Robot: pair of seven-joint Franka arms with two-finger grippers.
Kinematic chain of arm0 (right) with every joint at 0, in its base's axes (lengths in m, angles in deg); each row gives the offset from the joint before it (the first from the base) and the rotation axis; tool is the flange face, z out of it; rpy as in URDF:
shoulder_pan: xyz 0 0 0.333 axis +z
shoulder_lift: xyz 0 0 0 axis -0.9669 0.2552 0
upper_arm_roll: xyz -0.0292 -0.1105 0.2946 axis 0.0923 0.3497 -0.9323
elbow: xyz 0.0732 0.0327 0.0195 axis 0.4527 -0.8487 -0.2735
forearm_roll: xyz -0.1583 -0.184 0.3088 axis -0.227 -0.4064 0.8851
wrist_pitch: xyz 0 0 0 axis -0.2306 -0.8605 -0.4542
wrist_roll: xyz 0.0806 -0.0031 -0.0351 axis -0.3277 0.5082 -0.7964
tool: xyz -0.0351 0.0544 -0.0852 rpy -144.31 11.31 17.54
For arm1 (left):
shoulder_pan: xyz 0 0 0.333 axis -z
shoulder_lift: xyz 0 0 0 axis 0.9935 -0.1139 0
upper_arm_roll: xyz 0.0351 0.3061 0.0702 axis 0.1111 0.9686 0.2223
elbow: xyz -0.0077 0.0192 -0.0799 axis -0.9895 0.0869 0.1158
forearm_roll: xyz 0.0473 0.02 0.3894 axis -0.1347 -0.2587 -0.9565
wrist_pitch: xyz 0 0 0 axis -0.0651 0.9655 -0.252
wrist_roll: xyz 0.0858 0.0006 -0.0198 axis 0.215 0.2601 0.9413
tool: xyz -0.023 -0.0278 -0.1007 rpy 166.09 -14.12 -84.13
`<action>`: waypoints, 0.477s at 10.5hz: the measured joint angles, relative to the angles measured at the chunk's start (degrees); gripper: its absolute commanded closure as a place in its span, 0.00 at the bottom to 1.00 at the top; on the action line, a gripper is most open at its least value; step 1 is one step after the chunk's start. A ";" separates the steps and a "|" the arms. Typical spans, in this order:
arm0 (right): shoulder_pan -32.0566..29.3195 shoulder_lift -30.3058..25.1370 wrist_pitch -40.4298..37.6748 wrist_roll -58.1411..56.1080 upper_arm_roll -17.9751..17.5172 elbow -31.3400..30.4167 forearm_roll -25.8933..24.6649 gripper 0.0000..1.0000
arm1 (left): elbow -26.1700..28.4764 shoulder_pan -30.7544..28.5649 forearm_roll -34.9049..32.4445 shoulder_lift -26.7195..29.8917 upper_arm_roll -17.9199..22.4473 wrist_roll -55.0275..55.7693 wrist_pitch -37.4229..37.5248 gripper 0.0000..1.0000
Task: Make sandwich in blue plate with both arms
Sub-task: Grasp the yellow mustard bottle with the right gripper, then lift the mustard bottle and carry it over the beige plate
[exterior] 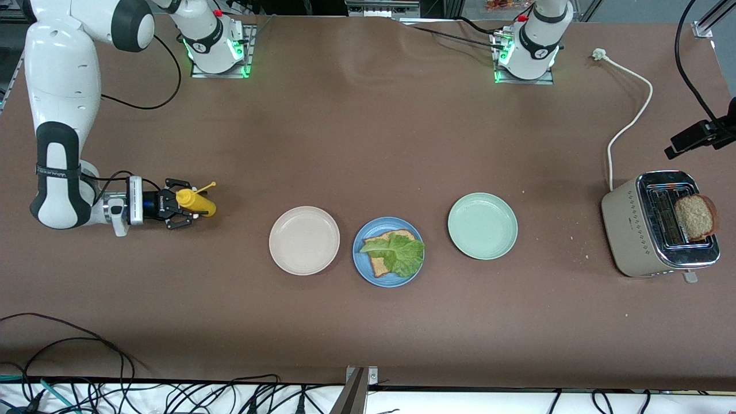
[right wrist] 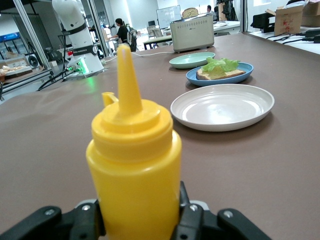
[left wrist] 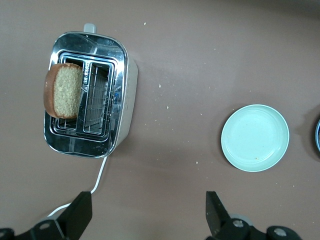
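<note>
The blue plate [exterior: 363, 270] sits in the middle of the table, between two other plates. On it lies one slice of brown bread [exterior: 380, 267] with a green lettuce leaf [exterior: 399, 253] on top. A second slice [exterior: 694, 217] stands up out of the toaster [exterior: 632, 230]. My right gripper [exterior: 184, 205] is low at the right arm's end of the table, its fingers pressed against both sides of an upright yellow squeeze bottle [right wrist: 134, 165]. My left gripper [left wrist: 147, 205] hangs open and empty over bare table between the toaster [left wrist: 127, 95] and the pale green plate [left wrist: 255, 137].
A beige-white plate [exterior: 304, 240] lies beside the blue plate toward the right arm's end, and a pale green plate [exterior: 482, 225] toward the left arm's end. The toaster's white cord [exterior: 629, 123] runs across the table toward the left arm's base. Cables hang along the near edge.
</note>
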 measured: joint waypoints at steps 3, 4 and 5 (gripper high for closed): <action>4.37 -1.17 2.40 12.77 1.70 7.53 -0.24 1.00 | -0.01 -0.04 0.00 -0.01 0.00 0.00 0.00 0.00; 8.63 -2.40 3.95 19.92 4.45 10.40 -0.48 1.00 | -0.01 -0.05 0.00 -0.02 0.00 0.00 0.00 0.00; 13.96 -3.60 5.79 26.80 7.83 13.06 -0.69 1.00 | -0.01 -0.07 0.00 -0.02 0.01 0.00 0.00 0.00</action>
